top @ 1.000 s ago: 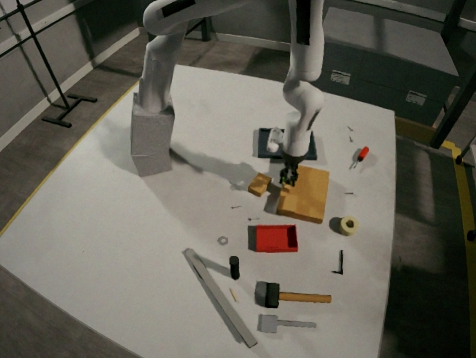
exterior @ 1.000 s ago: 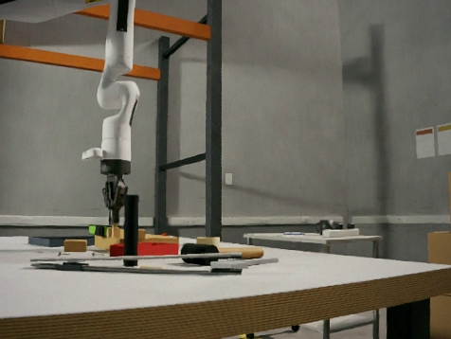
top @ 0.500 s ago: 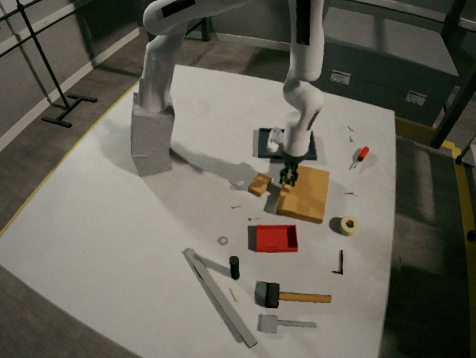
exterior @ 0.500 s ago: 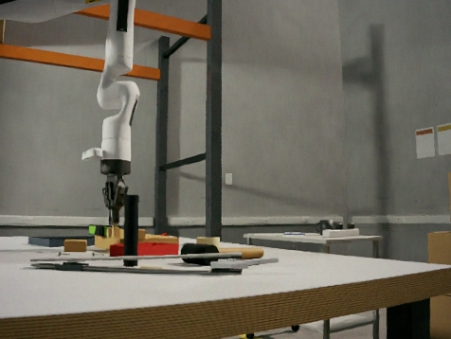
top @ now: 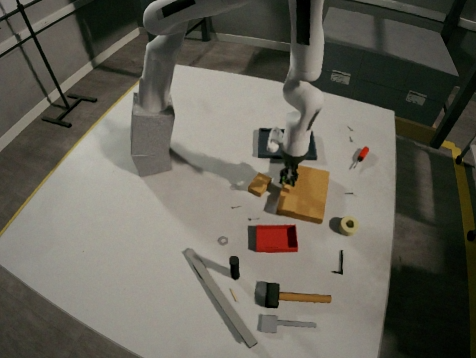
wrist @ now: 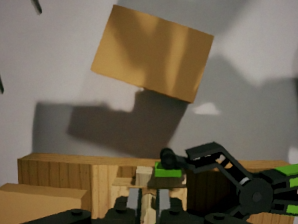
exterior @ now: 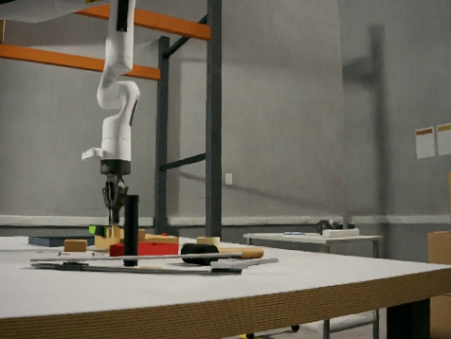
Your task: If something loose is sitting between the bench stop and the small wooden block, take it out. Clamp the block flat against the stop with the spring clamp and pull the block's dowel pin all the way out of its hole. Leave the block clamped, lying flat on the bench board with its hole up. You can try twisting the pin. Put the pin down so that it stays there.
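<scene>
Dowel pin [wrist: 148, 210] sits gripped in the nearly closed hand [top: 288, 183] [exterior: 114, 224] [wrist: 148, 204].

no visible change, top view, exterior view alike
</scene>
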`<control>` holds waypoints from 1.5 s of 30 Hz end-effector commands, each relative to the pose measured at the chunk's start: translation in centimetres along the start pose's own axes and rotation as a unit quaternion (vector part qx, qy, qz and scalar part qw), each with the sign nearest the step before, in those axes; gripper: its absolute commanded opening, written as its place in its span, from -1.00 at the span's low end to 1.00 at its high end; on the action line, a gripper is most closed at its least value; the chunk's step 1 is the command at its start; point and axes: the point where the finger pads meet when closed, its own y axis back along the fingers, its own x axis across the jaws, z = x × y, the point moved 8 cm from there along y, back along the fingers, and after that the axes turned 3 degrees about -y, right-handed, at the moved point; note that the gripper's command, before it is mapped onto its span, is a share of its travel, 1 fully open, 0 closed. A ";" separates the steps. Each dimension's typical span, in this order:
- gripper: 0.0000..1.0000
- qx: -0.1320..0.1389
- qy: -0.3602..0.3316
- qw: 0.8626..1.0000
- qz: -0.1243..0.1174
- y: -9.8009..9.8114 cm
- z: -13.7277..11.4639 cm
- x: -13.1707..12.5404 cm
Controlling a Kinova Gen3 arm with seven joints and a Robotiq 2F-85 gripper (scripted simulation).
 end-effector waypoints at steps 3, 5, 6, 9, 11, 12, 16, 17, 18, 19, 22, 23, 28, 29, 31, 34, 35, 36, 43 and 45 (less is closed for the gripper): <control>-0.80 -0.001 0.001 1.000 0.000 0.1 0.1 0.0; -0.80 -0.001 0.001 1.000 0.000 0.1 0.1 0.0; -0.80 -0.001 0.001 1.000 0.000 0.1 0.1 0.0; -0.80 -0.001 0.001 1.000 0.000 0.1 0.1 0.0; -0.80 -0.001 0.002 1.000 0.000 0.1 0.1 0.0; -0.80 -0.001 0.002 1.000 0.000 0.1 0.1 0.0; -0.80 -0.001 0.003 1.000 0.000 0.1 0.1 0.0; -0.80 -0.001 0.003 1.000 0.000 0.1 0.1 0.0; -0.80 -0.001 0.003 1.000 0.000 0.1 0.1 0.0; -0.80 -0.001 0.003 1.000 0.000 0.1 0.1 0.0; -0.80 -0.001 0.003 1.000 0.000 0.1 0.1 0.0; -0.80 -0.001 0.004 1.000 0.000 0.1 0.1 0.0; -0.80 -0.001 0.005 1.000 0.000 0.1 0.1 0.0; -0.80 -0.001 0.005 1.000 0.000 0.1 0.1 0.0; -0.80 -0.001 0.005 1.000 0.000 0.1 0.1 0.0; -0.80 -0.001 0.006 1.000 0.000 0.1 0.1 0.0; -0.80 -0.001 0.006 1.000 0.000 0.1 0.1 0.0; -0.80 -0.001 0.006 1.000 0.000 0.1 0.1 0.0; -0.80 -0.001 0.008 1.000 0.000 0.1 0.1 0.0; -0.80 -0.001 0.008 1.000 0.000 0.1 0.1 0.0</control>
